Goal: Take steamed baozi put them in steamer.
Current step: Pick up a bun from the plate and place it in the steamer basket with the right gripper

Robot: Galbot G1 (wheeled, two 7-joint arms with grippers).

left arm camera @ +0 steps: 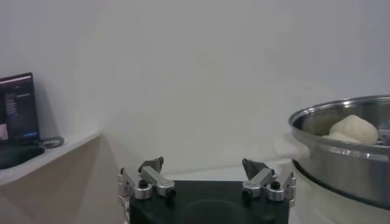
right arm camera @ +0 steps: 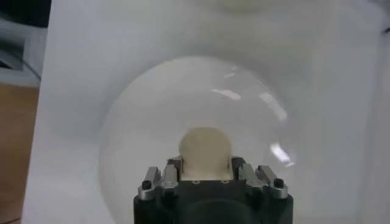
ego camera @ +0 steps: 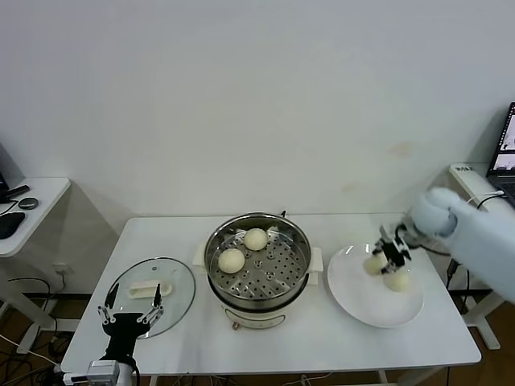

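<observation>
Head view, steamer (ego camera: pixel 257 265): set at the middle of the white table (ego camera: pixel 265 342); two buns (ego camera: pixel 232 260) are seen on its perforated tray, toward the far-left part, close together.
Head view, plate (ego camera: pixel 362 305): placed to the right of the steamer; one bun (ego camera: pixel 396 281) lies on it.
Head view, right gripper (ego camera: pixel 389 255): positioned over the plate's far edge; a bun (ego camera: pixel 375 263) is seen at its fingers, beside the one on the plate.
Head view, left gripper (ego camera: pixel 129 315): parked at the table's near left, fingers spread, over the near edge of the glass lid (ego camera: pixel 153 293).
Left wrist view, left gripper (left arm camera: pixel 204 172): fingers held wide apart, nothing between them; the steamer rim (left arm camera: pixel 341 152) is seen off to the side with a bun (left arm camera: pixel 352 129) inside.
Right wrist view, right gripper (right arm camera: pixel 206 172): closed onto a bun (right arm camera: pixel 205 149), which is clamped between both fingers above the plate (right arm camera: pixel 140 122).
</observation>
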